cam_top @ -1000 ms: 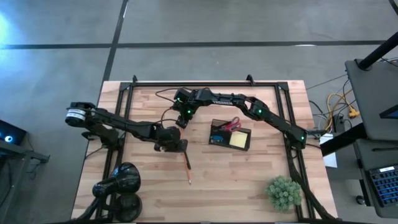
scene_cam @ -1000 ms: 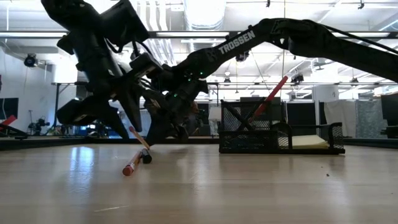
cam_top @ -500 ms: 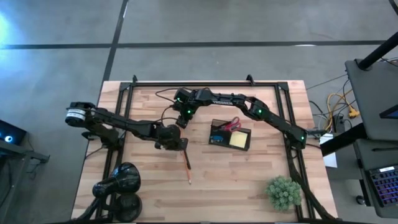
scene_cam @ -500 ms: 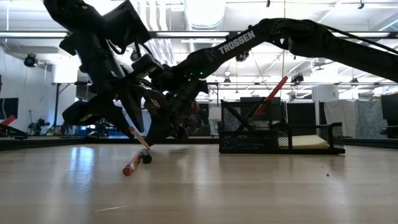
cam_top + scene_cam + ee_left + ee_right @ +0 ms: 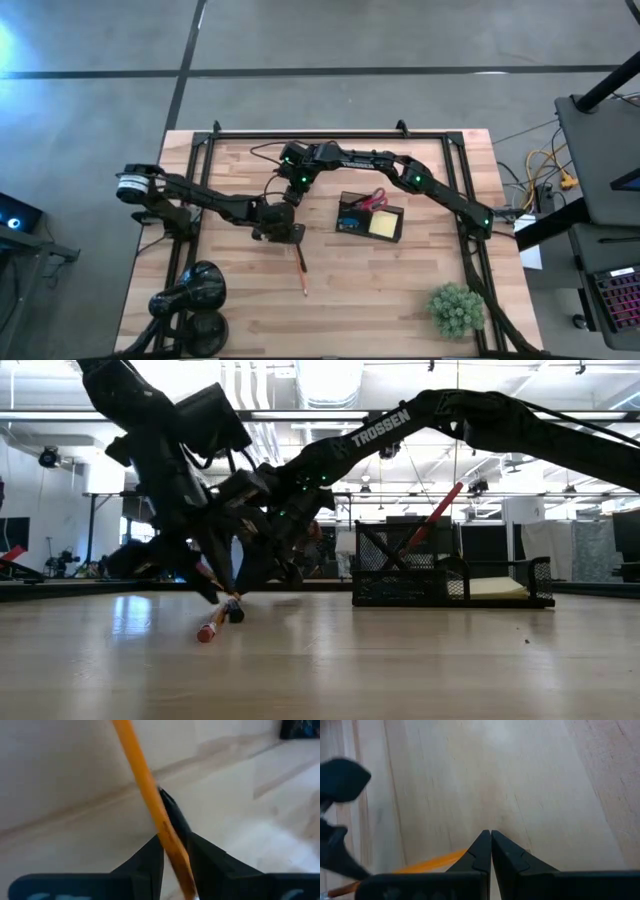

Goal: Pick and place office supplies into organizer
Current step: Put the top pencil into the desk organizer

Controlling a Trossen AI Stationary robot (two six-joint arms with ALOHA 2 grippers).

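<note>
— Where do things stand?
— The organizer (image 5: 370, 216) sits well off beyond my left gripper (image 5: 285, 235), near my right gripper (image 5: 293, 192), whose fingers are pressed together, holding nothing. My left fingers are closing around the orange pencil (image 5: 150, 805), its far end on the table.
— Next?
— I judge lifting it clear, then carrying it over.

my left gripper (image 5: 292, 234) over near end of pencil (image 5: 300, 266), mid-table. my right gripper (image 5: 291, 197) just behind it. organizer (image 5: 370, 216) to right, scissors (image 5: 371, 199) and note pad (image 5: 384, 227) in it. plant ball (image 5: 456, 308) at front right corner.
</note>
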